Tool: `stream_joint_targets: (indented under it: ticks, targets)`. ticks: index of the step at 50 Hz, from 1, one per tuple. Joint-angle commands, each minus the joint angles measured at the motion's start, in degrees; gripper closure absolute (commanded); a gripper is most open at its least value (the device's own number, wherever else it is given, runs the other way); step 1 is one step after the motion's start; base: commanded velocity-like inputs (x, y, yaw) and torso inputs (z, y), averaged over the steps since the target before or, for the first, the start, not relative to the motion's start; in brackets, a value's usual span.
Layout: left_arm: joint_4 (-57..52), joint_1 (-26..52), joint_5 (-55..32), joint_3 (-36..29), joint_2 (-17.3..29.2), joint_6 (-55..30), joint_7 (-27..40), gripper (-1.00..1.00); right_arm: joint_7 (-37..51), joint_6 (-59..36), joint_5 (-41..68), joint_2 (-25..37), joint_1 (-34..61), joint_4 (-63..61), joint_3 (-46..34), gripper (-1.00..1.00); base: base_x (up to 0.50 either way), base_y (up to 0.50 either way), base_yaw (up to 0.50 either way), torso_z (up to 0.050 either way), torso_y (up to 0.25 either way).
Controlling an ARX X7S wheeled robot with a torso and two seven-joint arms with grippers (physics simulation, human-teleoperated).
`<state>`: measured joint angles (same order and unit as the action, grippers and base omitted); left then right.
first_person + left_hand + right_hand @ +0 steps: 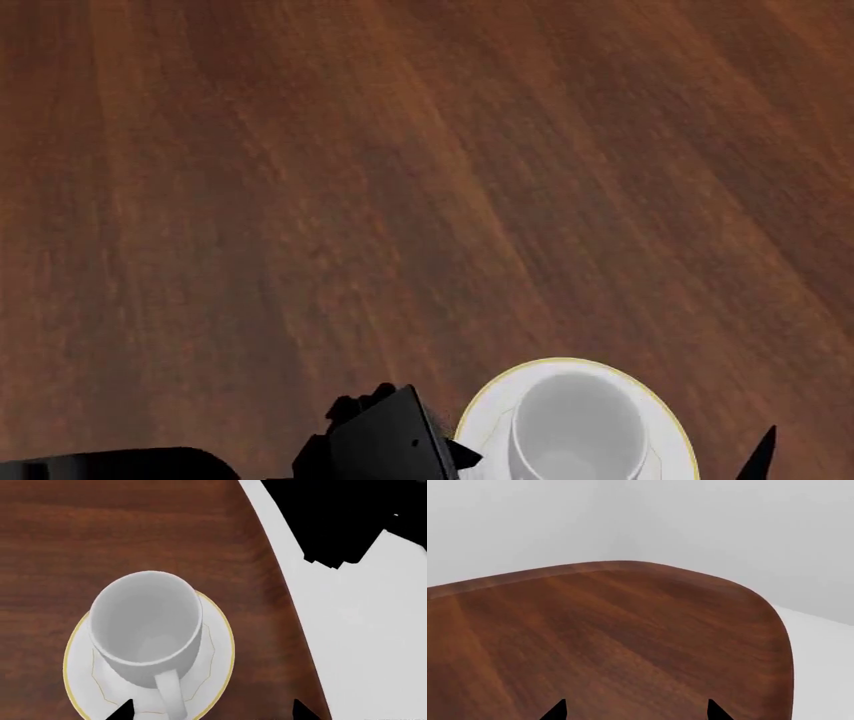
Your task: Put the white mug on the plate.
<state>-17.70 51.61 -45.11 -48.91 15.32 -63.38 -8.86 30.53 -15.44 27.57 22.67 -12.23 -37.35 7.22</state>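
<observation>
The white mug (147,625) stands upright on the plate (217,640), a round white plate with a thin gold rim, on the wooden table. Its handle (170,695) points toward my left gripper (212,711). That gripper is open, its two dark fingertips wide apart; one tip lies over the plate beside the handle, the other over the table. It holds nothing. In the head view the mug (574,425) and plate (497,400) sit at the bottom edge, with my left arm (387,435) just left of them. My right gripper (635,711) is open and empty over bare table.
The table edge (293,610) runs close beside the plate, with white floor beyond it. In the right wrist view the table's rounded corner (767,610) and grey walls show. A dark tip (761,450) of the right arm shows at the head view's bottom right.
</observation>
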Motion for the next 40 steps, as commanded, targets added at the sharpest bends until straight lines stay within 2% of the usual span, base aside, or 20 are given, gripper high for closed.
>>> stream_joint_targets:
  ticks: [1, 27, 40]
  targets:
    - [-2.7, 1.3, -1.9, 1.0, 0.7, -2.5, 1.1, -1.00, 0.3, -0.2, 0.2, 0.2, 0.1, -0.3, 0.0, -1.00, 0.00, 0.00, 0.00, 0.000, 0.000]
    - [-10.4, 5.5, -10.0, 6.9, 2.3, -10.6, 5.7, -1.00, 0.8, -0.5, 0.5, 0.8, 0.1, -1.1, -0.1, -1.00, 0.00, 0.00, 0.00, 0.000, 0.000]
    - [-16.4, 7.2, -19.0, 14.7, 2.9, -16.4, 11.5, -1.00, 1.2, -1.1, 0.7, 1.3, 0.2, -2.1, -0.3, -1.00, 0.00, 0.00, 0.00, 0.000, 0.000]
